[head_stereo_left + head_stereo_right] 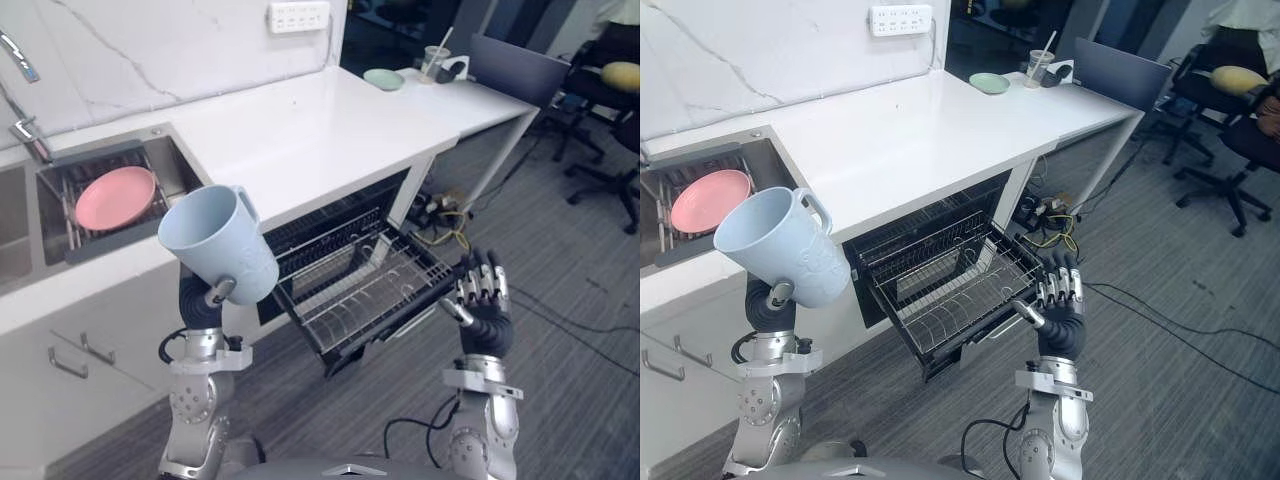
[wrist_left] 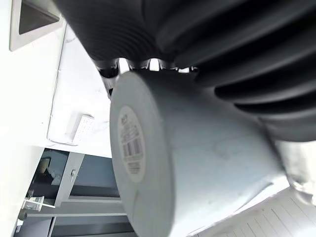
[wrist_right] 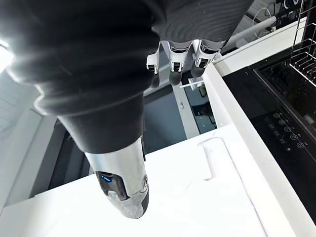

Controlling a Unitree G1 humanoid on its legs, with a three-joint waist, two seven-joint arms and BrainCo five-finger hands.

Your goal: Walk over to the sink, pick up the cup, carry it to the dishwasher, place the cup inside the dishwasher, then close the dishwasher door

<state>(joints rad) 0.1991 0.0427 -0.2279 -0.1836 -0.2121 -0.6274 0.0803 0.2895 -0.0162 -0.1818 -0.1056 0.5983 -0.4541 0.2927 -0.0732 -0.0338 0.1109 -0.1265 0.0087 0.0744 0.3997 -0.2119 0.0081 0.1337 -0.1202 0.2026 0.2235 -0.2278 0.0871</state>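
One pale-blue handled cup (image 1: pixel 215 245), tilted, barcode label (image 2: pixel 131 143) on base, clasped in L hand (image 1: pixel 203 303); R hand (image 1: pixel 484 300) empty, uncurled

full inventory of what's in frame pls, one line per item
pale blue plastic cup: one, pale blue, held tilted in front of the counter edge
round pink plate: one, pink, in the steel sink
black dishwasher: one, black, under the counter, open, wire rack pulled out
white countertop: one, white, beside the sink
white power strip: one, white, on the wall
small green dish: one, green, far end of the top
clear cup with straw: one, clear, beside the dish
dark office chairs: at least two, dark, far right
left hand: silver and dark, curled round the cup
right hand: silver and dark, open, raised beside the rack
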